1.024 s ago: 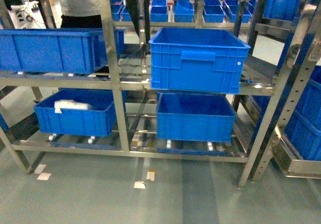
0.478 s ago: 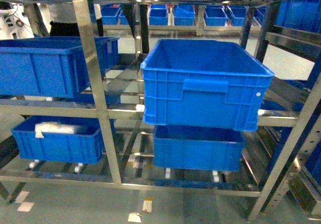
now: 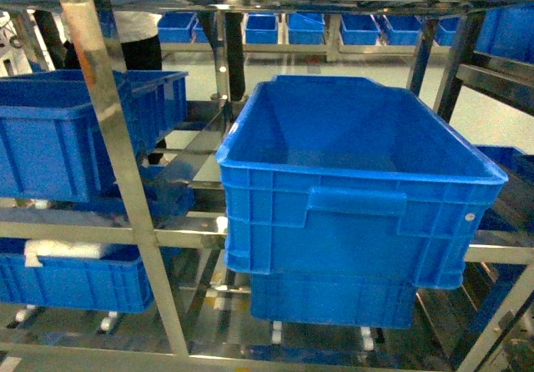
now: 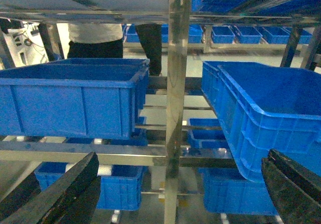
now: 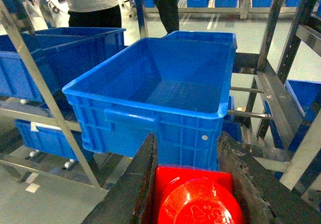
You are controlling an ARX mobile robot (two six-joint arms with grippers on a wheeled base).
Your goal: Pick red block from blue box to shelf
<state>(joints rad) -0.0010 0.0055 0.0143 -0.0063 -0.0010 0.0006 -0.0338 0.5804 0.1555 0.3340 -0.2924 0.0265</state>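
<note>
My right gripper (image 5: 187,146) is shut on the red block (image 5: 193,196), a glossy red brick with its round stud facing the right wrist camera. The block is held in front of the steel shelf (image 5: 28,66), just short of a large dark blue crate (image 5: 165,88) on the middle tier. My left gripper (image 4: 181,158) is open with nothing between its black fingers (image 4: 65,191); past it stands a shelf upright (image 4: 176,83). The head view shows the shelf (image 3: 104,147) and that crate (image 3: 350,222), but neither gripper. The blue box is in view.
More dark blue crates fill the rack: one on the left of the middle tier (image 3: 50,130), others on the tier below (image 3: 71,276). A further row of crates (image 3: 325,28) stands behind. A person (image 3: 140,42) stands behind the rack at upper left.
The head view has closed in on the shelf. The big crate on the middle tier now looms much larger and nearer, and the floor has dropped out of the picture.
</note>
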